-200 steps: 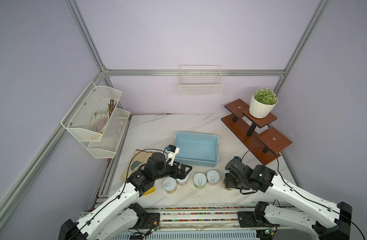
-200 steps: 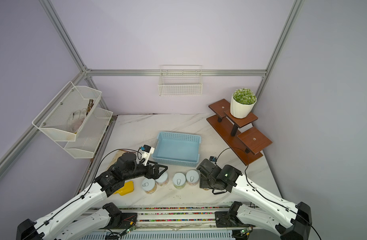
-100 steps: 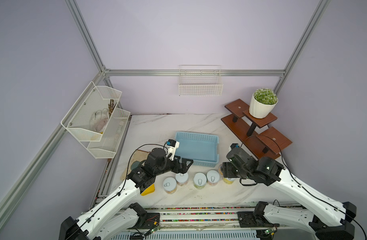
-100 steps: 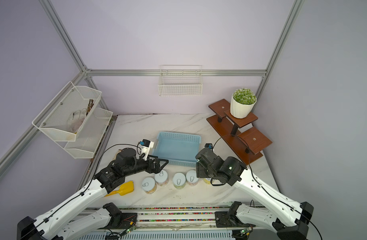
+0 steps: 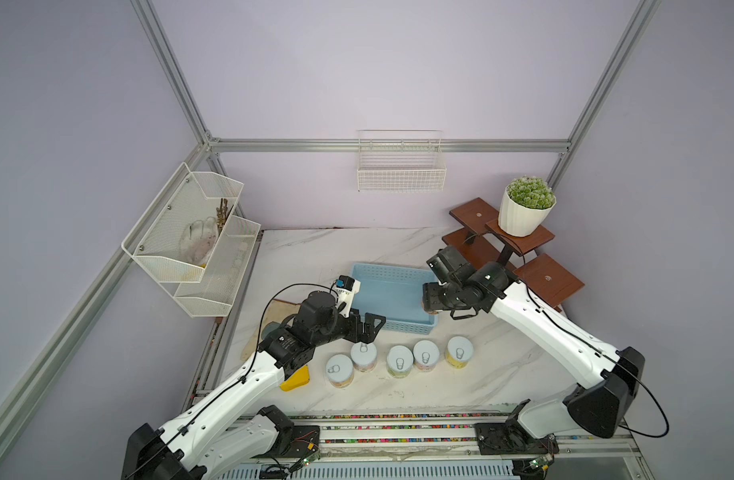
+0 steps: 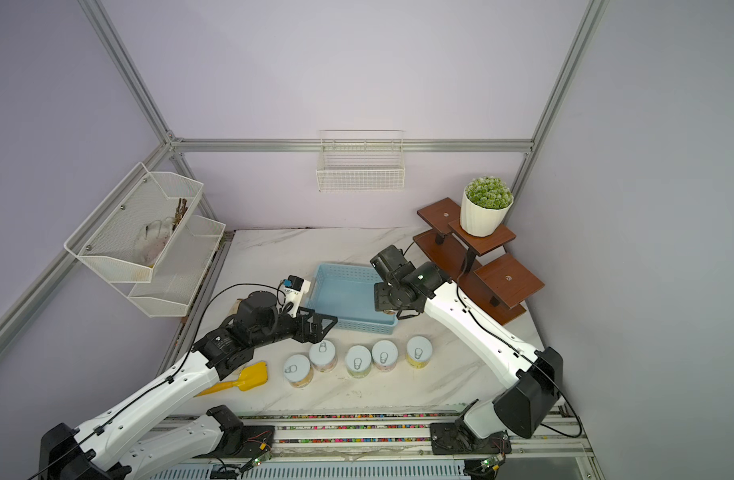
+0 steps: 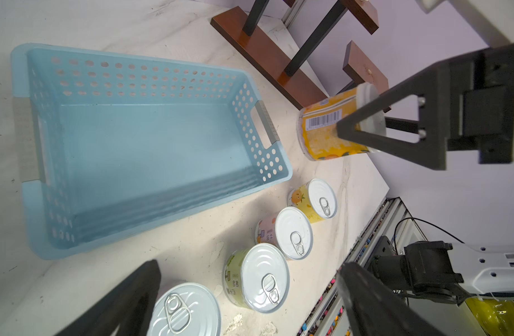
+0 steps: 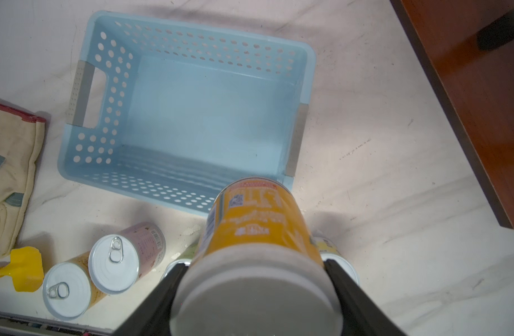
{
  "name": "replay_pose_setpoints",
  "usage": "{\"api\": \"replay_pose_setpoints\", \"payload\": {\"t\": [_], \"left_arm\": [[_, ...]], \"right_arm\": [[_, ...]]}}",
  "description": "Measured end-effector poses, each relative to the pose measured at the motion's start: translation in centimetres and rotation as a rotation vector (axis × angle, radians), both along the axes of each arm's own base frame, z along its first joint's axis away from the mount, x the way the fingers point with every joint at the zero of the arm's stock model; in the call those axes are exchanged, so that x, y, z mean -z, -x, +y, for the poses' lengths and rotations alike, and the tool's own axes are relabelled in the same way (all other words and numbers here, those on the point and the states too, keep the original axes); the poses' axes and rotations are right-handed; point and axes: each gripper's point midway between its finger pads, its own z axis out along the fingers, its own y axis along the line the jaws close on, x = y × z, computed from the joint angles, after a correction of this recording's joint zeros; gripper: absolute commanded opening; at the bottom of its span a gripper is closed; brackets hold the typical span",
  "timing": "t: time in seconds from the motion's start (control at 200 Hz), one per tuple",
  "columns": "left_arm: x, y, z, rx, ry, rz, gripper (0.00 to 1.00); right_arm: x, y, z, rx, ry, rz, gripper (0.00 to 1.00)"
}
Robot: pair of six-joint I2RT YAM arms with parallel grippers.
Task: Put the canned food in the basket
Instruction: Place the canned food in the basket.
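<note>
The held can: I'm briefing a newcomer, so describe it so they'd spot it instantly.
Find the light blue basket on the marble table. At its end by the wooden stand, the right gripper holds a can aloft. Unlike the five pull-tab cans in the row, its top is plain white.

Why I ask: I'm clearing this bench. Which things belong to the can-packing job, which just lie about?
Job: light blue perforated plastic basket; five short round pull-tab cans, standing; yellow-labelled can with whitish top, gripped by the right end effector.
Lying about: yellow plastic scoop; beige cloth glove; potted green plant; brown wooden stand; white wire basket; white mesh racks.
</note>
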Motion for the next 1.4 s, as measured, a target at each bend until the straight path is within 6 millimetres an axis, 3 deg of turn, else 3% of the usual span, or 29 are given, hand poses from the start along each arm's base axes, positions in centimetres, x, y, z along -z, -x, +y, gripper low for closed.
{"api": "replay_pose_setpoints", "payload": {"t": [0.36, 0.625, 1.04, 1.4], "left_arm": [[-1.8, -3.5, 0.1, -0.022, 0.005, -0.002, 1.0], [-0.3, -5.4, 1.5, -0.075, -0.027, 0.048, 1.0], [3.4, -7.4, 3.3, -0.164, -0.114, 0.134, 1.0], [3.5, -7.2, 3.0, -0.144, -0.109, 0.144, 1.0]], "right_arm": [[4.1, -7.5, 2.9, 0.0, 0.058, 0.087, 0.0], [7.4, -11.4, 3.6, 0.023, 0.097, 0.142, 0.0], [10.9, -12.7, 3.3, 0.049, 0.134, 0.208, 0.0], [13.3, -13.6, 1.8, 0.084, 0.154, 0.251, 0.0]]}}
